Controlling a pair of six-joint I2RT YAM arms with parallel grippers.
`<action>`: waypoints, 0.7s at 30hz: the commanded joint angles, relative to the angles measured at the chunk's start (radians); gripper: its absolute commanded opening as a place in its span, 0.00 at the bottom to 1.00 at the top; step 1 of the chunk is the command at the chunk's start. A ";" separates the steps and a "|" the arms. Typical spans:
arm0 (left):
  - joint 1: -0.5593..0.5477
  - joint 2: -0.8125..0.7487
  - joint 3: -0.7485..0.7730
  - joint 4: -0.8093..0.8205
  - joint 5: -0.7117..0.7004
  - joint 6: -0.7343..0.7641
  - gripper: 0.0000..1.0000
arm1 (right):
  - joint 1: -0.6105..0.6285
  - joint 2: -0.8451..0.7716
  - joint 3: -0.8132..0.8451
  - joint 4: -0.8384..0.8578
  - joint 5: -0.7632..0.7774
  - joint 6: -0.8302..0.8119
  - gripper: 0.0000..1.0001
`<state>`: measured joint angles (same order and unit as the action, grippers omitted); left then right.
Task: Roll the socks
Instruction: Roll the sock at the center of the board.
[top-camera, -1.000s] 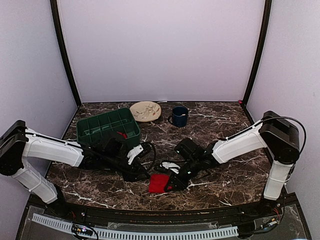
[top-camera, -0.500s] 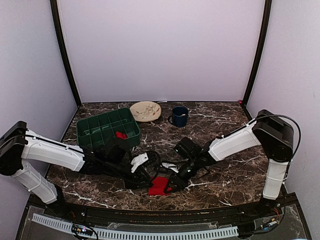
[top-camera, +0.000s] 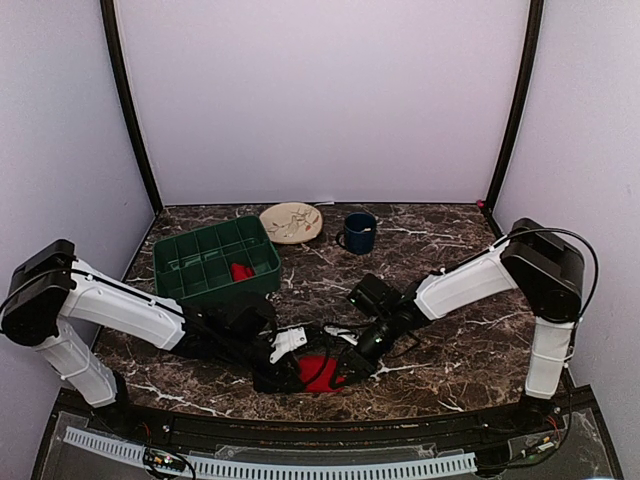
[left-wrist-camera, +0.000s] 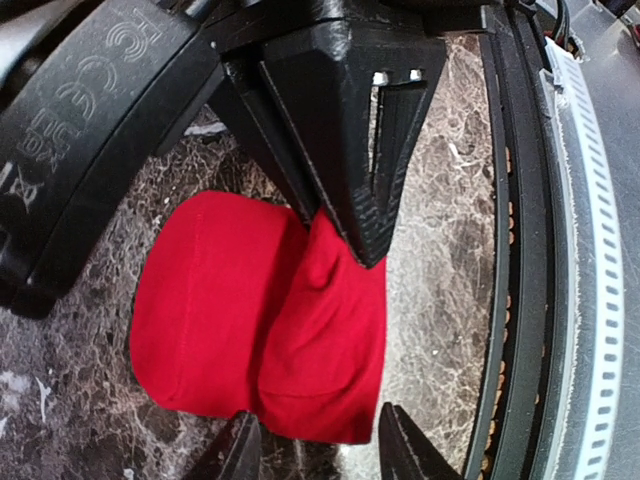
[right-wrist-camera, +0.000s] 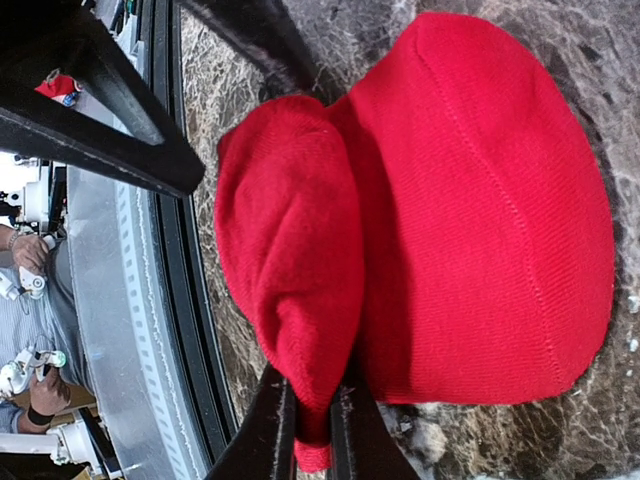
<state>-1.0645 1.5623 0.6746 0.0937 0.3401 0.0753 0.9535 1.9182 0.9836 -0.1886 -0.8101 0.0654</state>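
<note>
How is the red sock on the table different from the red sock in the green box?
The table sock lies loosely folded over and looks bigger; the box sock is a small bundle. The right gripper pinches the table sock; nothing touches the box sock. Both are bright red.

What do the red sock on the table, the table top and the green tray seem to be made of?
The red sock: soft knitted fabric, matte; fine stitch rows and a seam show. The table top: dark stone or stone-look laminate, white veins; I cannot tell which. The green tray: probably moulded plastic, even colour, thin dividers.
</note>
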 joint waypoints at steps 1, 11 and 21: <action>-0.009 0.017 0.035 -0.013 -0.037 0.035 0.43 | -0.007 0.023 0.015 -0.011 -0.026 -0.001 0.00; -0.023 0.055 0.058 -0.022 -0.003 0.059 0.43 | -0.007 0.031 0.019 -0.009 -0.039 -0.005 0.00; -0.035 0.084 0.063 -0.040 0.010 0.062 0.42 | -0.007 0.042 0.024 -0.008 -0.058 -0.009 0.00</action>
<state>-1.0901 1.6360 0.7155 0.0879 0.3355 0.1211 0.9535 1.9400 0.9894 -0.1886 -0.8528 0.0643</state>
